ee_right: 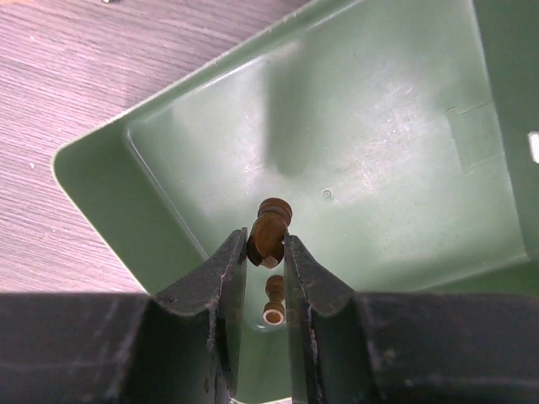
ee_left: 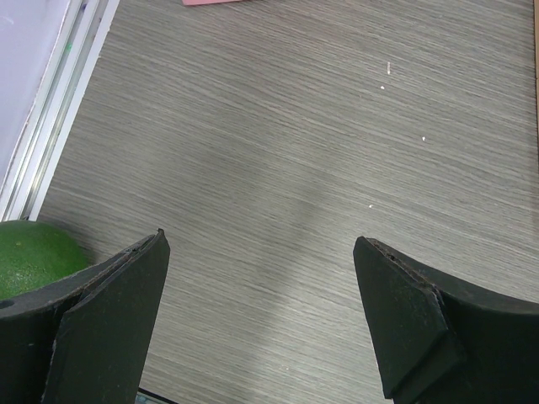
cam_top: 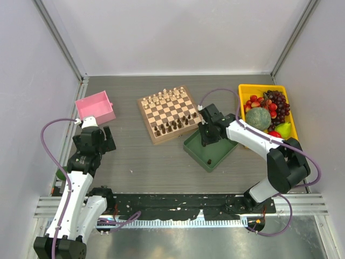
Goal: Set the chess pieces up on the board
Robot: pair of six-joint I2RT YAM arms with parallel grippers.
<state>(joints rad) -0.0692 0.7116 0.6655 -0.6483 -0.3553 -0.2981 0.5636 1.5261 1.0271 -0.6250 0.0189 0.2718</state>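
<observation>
Jaws: my right jaws clamp a dark chess piece [ee_right: 271, 225] over the green tray [ee_right: 404, 126], another piece [ee_right: 274, 305] lying below; left jaws gape wide over the worktop [ee_left: 295, 126].

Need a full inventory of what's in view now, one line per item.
board: one, light and dark brown checks, centre.
dark chess pieces: two rows, exact count unclear, dark brown, board's near side.
cream chess pieces: two rows, pale, board's far side.
green tray: one, right of board.
loose dark piece: one, on tray floor.
held dark piece: one, above tray.
pink box: one, left of board.
yellow bin: one, far right, holds mixed fruit.
green fruit: one, beside left arm.
left gripper: open, holding nothing.
right gripper: shut on held dark piece.
</observation>
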